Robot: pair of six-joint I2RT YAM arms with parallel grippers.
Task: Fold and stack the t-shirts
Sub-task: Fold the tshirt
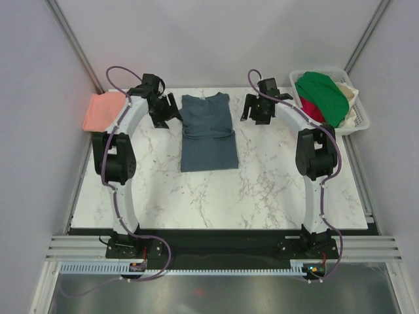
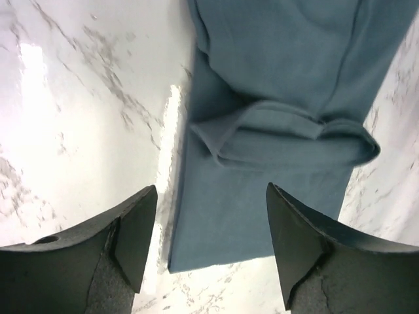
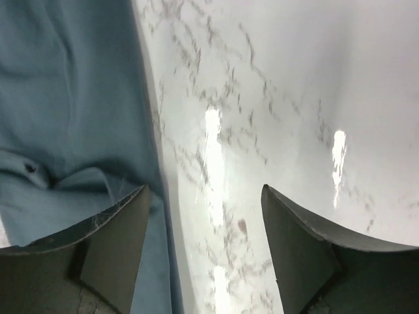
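The slate-blue t-shirt lies on the marble table, its sides folded in to a long narrow strip, collar at the far end. It covers the middle and upper right of the left wrist view and the left of the right wrist view. The salmon-pink t-shirt lies folded at the far left table edge. My left gripper hangs open just left of the blue shirt's collar end. My right gripper hangs open just right of it. Both are empty.
A white basket at the far right holds green, red and cream garments. Grey walls stand on three sides. Bare marble runs from the shirt's hem to the near edge.
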